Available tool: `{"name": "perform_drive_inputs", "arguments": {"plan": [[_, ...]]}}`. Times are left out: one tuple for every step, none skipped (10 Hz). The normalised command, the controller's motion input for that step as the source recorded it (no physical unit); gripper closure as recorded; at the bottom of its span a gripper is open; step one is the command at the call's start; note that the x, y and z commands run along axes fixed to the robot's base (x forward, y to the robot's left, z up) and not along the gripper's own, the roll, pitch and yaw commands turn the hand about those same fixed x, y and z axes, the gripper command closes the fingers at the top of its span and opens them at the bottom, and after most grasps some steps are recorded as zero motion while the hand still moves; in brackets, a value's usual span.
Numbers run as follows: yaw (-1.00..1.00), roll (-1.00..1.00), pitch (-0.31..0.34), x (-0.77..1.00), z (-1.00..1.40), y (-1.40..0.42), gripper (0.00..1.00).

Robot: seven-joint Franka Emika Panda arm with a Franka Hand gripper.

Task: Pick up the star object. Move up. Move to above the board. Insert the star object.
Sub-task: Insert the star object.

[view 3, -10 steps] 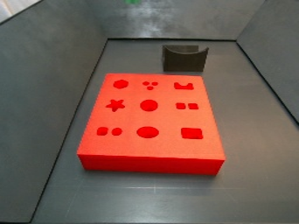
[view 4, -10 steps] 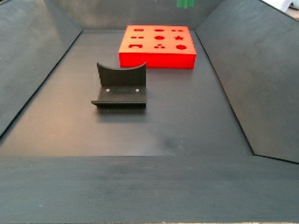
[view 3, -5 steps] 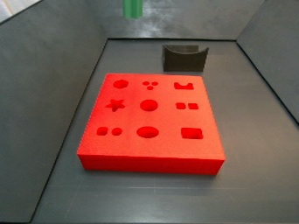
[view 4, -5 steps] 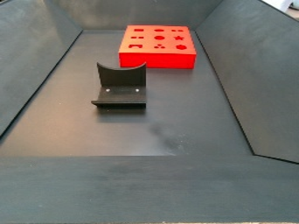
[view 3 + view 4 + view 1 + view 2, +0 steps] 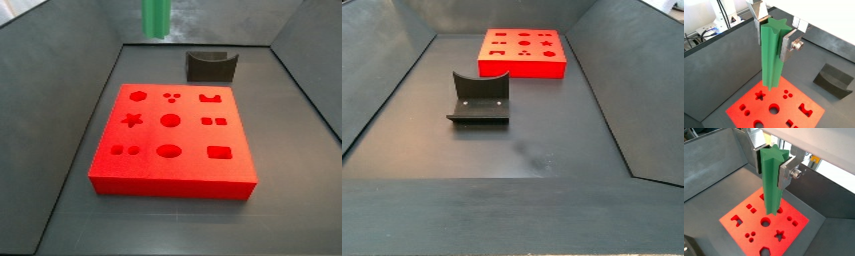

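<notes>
The long bright green plastic star-profiled rod (image 5: 772,52) hangs upright, clamped between the flat silver plates of the pincer (image 5: 774,31), and both wrist views look straight down its length to the big flat red block with shaped holes (image 5: 777,105) below. That's the board, and the rod is well above it, nowhere near touching.

What's new: in a side view the green rod (image 5: 156,17) now reaches further down into the top of the picture than half a second back, and a second ago only a green speck showed there. So the carry has travelled in over the far end of the enclosure. By my reading the lift is done and the move to above the board is under way, with insertion not yet begun.

Now the trouble spots. That side view cuts the rod off at the top edge, and the pincer itself is out of its picture entirely. In another side view neither rod nor pincer shows; only the red block (image 5: 524,52) and the dark grey U-shaped holder (image 5: 478,98) on the dark floor. The star hole (image 5: 759,95) is visible, but the rod's lower tip overlaps the block, so true alignment can't be judged.
</notes>
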Motion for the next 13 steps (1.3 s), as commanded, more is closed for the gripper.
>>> {"name": "perform_drive_inputs", "arguments": {"plan": [[0.00,0.00,0.000,0.00,-0.04,0.00,1.00],[0.00,0.01,0.000,-0.04,-0.15,0.00,1.00],[-0.06,0.11,-0.037,-0.22,-0.44,0.00,1.00],[-0.06,0.12,-0.066,-0.26,-0.51,0.00,1.00],[-0.26,0.12,-0.061,-0.32,-0.55,0.00,1.00],[-0.51,0.08,-0.070,-0.33,-0.59,0.00,1.00],[-0.57,0.07,-0.059,-0.33,-0.60,0.00,1.00],[-0.58,0.08,-0.056,-0.31,-0.63,0.00,1.00],[-0.70,0.08,-0.060,-0.27,-0.68,-0.04,1.00],[-0.78,0.07,-0.054,-0.17,-0.69,-0.03,1.00],[-0.85,0.07,-0.079,-0.07,-0.67,0.00,1.00],[-0.86,0.08,-0.076,-0.01,-0.61,-0.03,1.00],[-0.80,0.08,-0.093,0.00,-0.50,-0.01,1.00]]}}
